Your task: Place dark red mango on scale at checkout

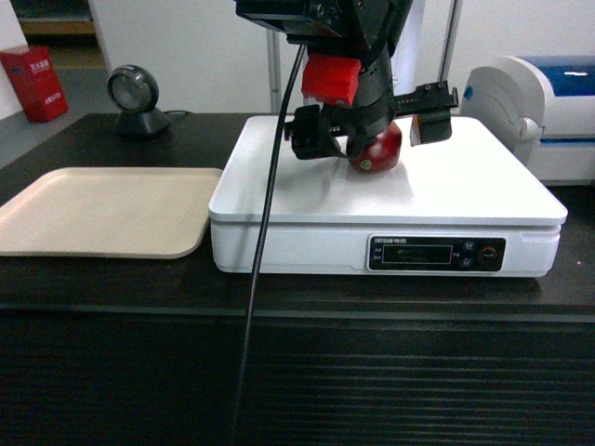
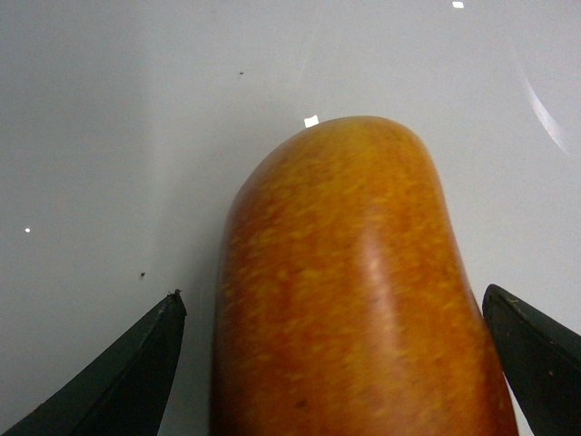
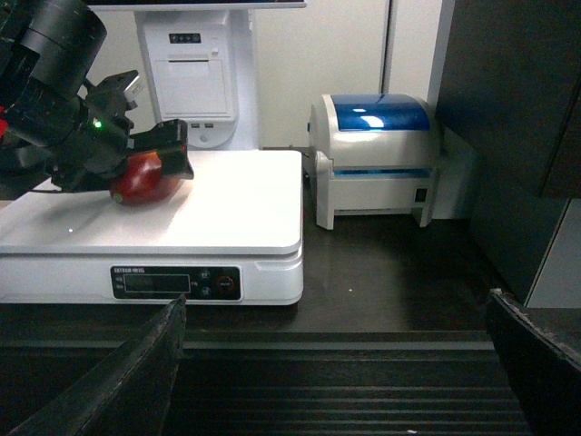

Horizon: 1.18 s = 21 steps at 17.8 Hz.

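The dark red mango (image 1: 376, 150) lies on the white platform of the scale (image 1: 465, 186), which stands on the black checkout (image 1: 112, 279) counter. My left gripper (image 1: 370, 135) hangs over it, open, with one finger on either side of the fruit. In the left wrist view the mango's orange-yellow side (image 2: 349, 291) fills the space between the black fingertips (image 2: 154, 350), with a sliver of white platform showing beside each. The right wrist view shows the mango (image 3: 141, 177) on the scale (image 3: 236, 209) from afar. My right gripper (image 3: 331, 363) is open and empty in front of the counter's ribbed face.
A beige tray (image 1: 102, 209) lies left of the scale. A round scanner (image 1: 135, 98) stands behind it. A white and blue machine (image 1: 548, 102) sits right of the scale. A black cable (image 1: 265, 232) hangs down across the scale's front.
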{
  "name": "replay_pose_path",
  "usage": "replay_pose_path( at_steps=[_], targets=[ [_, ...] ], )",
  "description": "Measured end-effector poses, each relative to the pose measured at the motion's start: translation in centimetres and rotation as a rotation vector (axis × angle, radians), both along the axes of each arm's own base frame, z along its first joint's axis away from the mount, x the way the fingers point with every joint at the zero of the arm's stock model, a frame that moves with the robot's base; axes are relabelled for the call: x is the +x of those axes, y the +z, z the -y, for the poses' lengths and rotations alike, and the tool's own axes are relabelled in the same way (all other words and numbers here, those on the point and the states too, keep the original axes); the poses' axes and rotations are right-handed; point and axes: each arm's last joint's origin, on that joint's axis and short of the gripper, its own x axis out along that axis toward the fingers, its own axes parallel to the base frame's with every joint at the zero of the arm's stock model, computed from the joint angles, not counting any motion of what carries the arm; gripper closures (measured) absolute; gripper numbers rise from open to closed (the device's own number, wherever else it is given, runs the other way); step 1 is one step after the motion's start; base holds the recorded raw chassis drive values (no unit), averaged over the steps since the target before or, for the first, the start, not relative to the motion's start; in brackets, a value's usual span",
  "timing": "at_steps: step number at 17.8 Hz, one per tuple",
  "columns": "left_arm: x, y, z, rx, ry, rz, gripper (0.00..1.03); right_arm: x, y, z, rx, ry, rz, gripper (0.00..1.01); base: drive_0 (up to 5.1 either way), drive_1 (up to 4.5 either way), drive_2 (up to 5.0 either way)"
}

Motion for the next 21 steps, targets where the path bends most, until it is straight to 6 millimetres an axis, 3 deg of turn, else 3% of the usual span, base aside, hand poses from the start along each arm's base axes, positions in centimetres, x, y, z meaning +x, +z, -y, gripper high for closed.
replay_pose_path(
  at_steps=[4,14,16,17,18,19,20,21],
  targets=[
    [-0.5,-0.1,0.3,0.062,-0.038,0.106,0.05,0.0,0.0,0.0,0.0,0.0,0.0,0.03,0.0,0.0,0.0],
    [-2.7,5.2,0.1,0.105,-0.193,0.314,0.05,0.0,0.0,0.0,0.0,0.0,0.0,0.03,0.0,0.0,0.0],
    [-4.2,7.4,-0.3,0.094,-0.289,0.39,0.05,0.0,0.0,0.0,0.0,0.0,0.0,0.03,0.0,0.0,0.0],
    [-6.2,8.7,-1.2,0.07,-0.422,0.515,0.05,0.0,0.0,0.0,0.0,0.0,0.0,0.03,0.0,0.0,0.0],
    [-10.0,11.3,-5.3,0.02,-0.572,0.685,0.05,0.0,0.0,0.0,0.0,0.0,0.0,0.03,0.0,0.0,0.0],
    [-11.3,12.3,-12.4,0.032,-0.429,0.697,0.05,0.0,0.0,0.0,0.0,0.0,0.0,0.03,0.0,0.0,0.0],
    [-12.3,11.9,-16.3,0.072,-0.308,0.692,0.05,0.0,0.0,0.0,0.0,0.0,0.0,0.03,0.0,0.0,0.0],
    [-13.1,11.9,-18.1,0.079,-0.244,0.674,0.05,0.0,0.0,0.0,0.0,0.0,0.0,0.03,0.0,0.0,0.0]
  ],
)
